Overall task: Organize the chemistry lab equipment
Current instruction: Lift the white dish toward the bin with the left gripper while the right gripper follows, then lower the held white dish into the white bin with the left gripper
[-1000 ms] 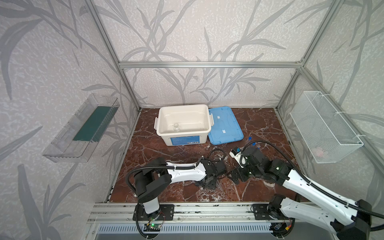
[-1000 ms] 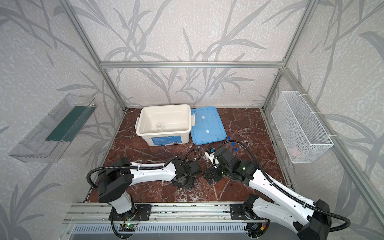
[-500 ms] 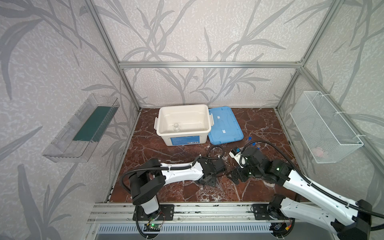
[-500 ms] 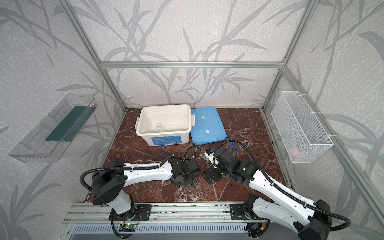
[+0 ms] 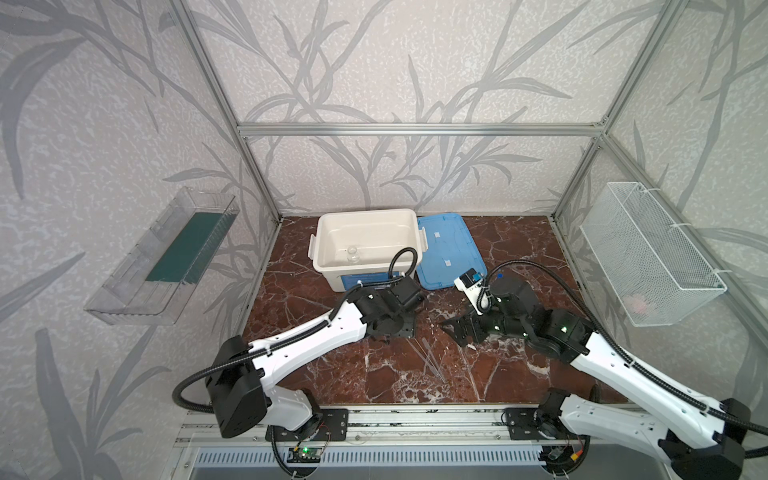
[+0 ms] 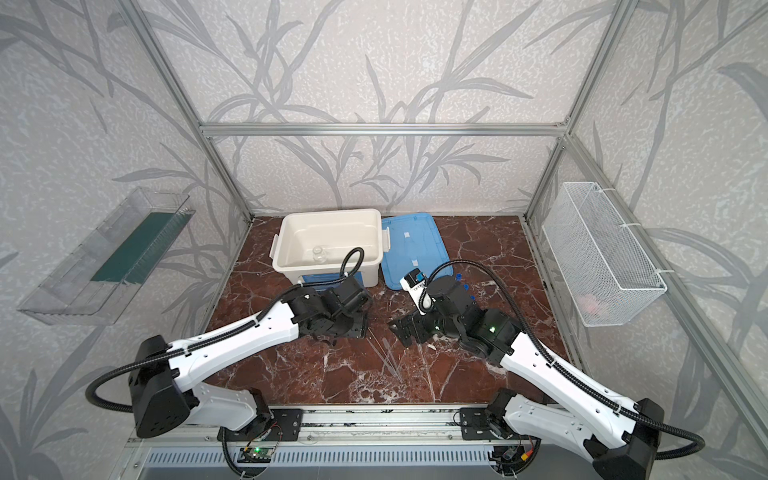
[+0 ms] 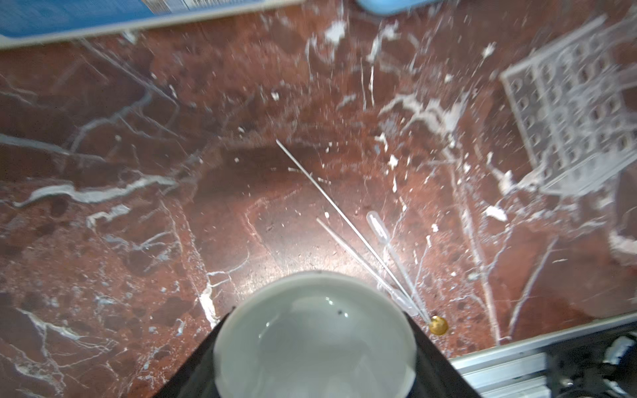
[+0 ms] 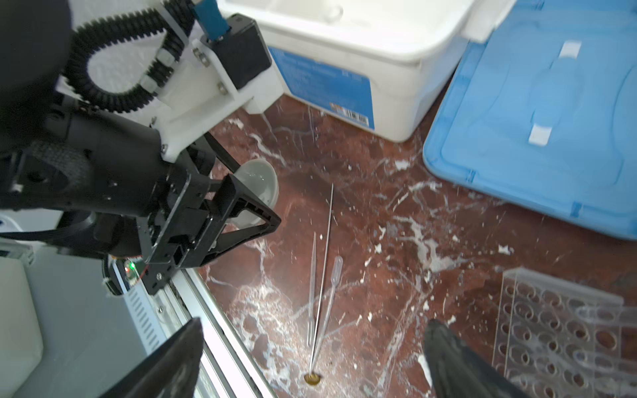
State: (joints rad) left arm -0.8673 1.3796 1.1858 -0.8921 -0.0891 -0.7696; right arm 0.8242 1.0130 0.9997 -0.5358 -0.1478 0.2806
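My left gripper [image 5: 390, 328] is shut on the small white round dish [image 7: 313, 334], with a black finger on either side of it. In the right wrist view the dish [image 8: 258, 182] hangs well above the marble floor, near the tub's front wall. Thin clear pipettes [image 8: 331, 286] lie on the floor between the two grippers. My right gripper [image 8: 310, 358] stands open over their near ends and holds nothing. The clear gridded tube rack [image 8: 558, 327] lies right beside it. A small clear beaker [image 5: 353, 254] stands inside the tub. Blue tube caps [image 6: 465, 286] peek out behind the right arm.
The large white tub [image 5: 368, 216] stands open at the back, its blue lid [image 5: 446, 249] flat beside it. A thin metal rod [image 8: 324, 262] with a brass-coloured end lies among the pipettes. A wire basket [image 5: 648, 253] hangs on the right wall, a clear shelf [image 5: 166, 257] on the left wall.
My left gripper has moved up and toward the tub with the dish in it. The right arm has moved up.
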